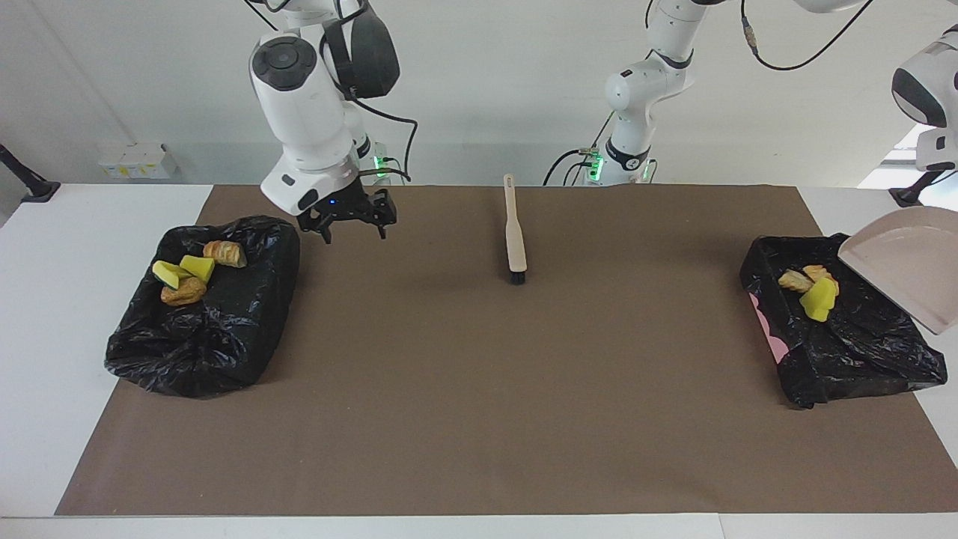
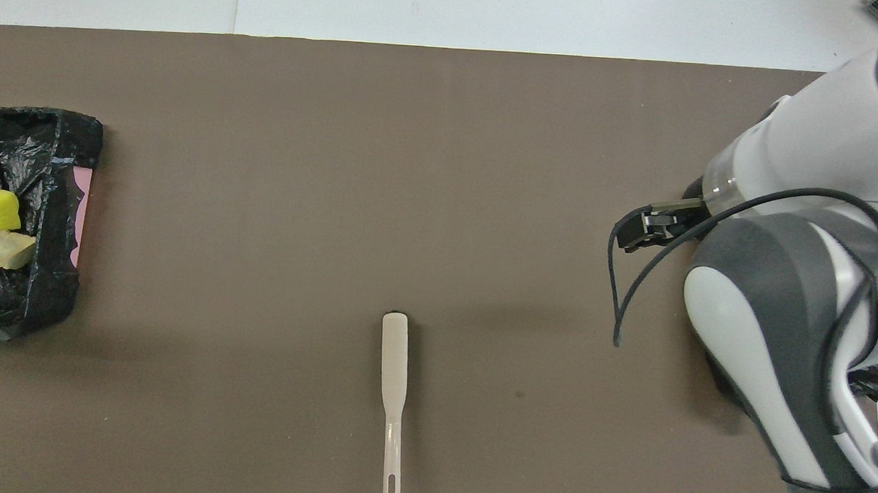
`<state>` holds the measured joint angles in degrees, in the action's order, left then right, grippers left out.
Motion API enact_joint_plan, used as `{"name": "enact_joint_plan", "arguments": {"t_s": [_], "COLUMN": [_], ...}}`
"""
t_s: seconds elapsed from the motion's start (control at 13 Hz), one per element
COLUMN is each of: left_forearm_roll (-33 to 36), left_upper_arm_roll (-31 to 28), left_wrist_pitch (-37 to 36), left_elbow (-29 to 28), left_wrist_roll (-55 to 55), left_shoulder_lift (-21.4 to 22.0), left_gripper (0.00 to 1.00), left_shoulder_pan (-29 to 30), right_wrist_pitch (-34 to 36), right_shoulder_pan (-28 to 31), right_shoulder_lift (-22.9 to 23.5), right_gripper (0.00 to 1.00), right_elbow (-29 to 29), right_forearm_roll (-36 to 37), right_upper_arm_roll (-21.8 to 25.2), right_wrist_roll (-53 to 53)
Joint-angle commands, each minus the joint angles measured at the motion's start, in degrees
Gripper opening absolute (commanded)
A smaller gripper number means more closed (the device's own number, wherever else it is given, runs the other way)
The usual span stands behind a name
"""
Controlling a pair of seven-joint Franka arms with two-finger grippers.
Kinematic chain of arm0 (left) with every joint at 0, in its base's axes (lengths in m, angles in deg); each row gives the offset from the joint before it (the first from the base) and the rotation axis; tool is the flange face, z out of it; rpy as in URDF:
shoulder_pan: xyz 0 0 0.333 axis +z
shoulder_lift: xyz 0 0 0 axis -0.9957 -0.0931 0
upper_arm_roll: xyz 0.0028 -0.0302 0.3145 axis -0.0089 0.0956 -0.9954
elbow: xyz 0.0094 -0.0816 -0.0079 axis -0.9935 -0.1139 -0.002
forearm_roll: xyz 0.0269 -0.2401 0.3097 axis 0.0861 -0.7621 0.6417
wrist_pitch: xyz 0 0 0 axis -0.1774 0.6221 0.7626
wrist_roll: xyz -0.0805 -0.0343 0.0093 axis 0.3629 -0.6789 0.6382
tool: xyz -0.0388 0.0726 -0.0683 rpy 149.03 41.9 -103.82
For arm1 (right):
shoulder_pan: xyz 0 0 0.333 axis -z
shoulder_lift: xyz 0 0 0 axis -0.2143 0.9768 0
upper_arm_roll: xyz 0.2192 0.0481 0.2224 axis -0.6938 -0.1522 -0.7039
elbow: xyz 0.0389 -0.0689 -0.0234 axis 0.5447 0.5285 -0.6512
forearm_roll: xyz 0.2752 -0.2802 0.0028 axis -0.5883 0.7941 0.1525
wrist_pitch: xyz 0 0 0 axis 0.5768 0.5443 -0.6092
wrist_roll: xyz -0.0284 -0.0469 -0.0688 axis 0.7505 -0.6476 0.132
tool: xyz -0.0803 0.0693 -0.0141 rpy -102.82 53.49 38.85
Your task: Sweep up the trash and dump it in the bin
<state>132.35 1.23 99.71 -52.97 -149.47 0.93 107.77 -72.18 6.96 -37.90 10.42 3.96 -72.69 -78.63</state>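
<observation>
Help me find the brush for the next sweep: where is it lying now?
The brush lies flat on the brown mat midway between the two black-bagged bins, handle toward the robots, untouched by either gripper.

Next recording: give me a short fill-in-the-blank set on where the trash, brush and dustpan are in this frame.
1. The brush lies on the brown ____, held by neither gripper.
2. The tilted dustpan over the bin at the left arm's end holds ____ trash pieces.
3. The open right gripper hangs beside the bin that holds ____ trash pieces.

Missing words: mat; no; four
</observation>
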Motion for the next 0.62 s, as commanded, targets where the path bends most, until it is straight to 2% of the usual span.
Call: {"name": "enact_joint_plan", "arguments": {"t_s": [0.0,0.15,0.39,0.54], "left_forearm_roll": [0.65,-2.84,-14.26,-24.7], "left_upper_arm_roll": [0.06,0.75,0.85,0.85], "left_wrist_pitch": [-0.31,-2.42,-6.2,-7.6], "left_elbow": [0.16,-0.02,-0.19,-1.68], "left_wrist_roll": [0.4,0.93,2.15,4.25], "left_shoulder_lift": [2.29,3.26,3.53,4.23], "left_gripper": [0.0,0.0,0.0,0.0], "left_shoulder_pan": [-1.92,-2.28,-4.92,-5.01], "right_wrist_pitch": [1.44,1.26,2.83,4.16], "right_shoulder_pan": [4.17,7.25,10.68,11.13], "right_shoulder_lift": [-1.81,-3.57,-6.47,-7.88], "right_gripper": [1.0,1.0,1.0,1.0], "right_elbow": [-0.93,-0.84,-0.05,0.21], "right_forearm_roll": [3.85,4.56,3.25,1.14], "right_upper_arm_roll": [-0.62,-0.53,0.08,0.17], "right_wrist_roll": [5.85,5.51,3.5,1.21]}}
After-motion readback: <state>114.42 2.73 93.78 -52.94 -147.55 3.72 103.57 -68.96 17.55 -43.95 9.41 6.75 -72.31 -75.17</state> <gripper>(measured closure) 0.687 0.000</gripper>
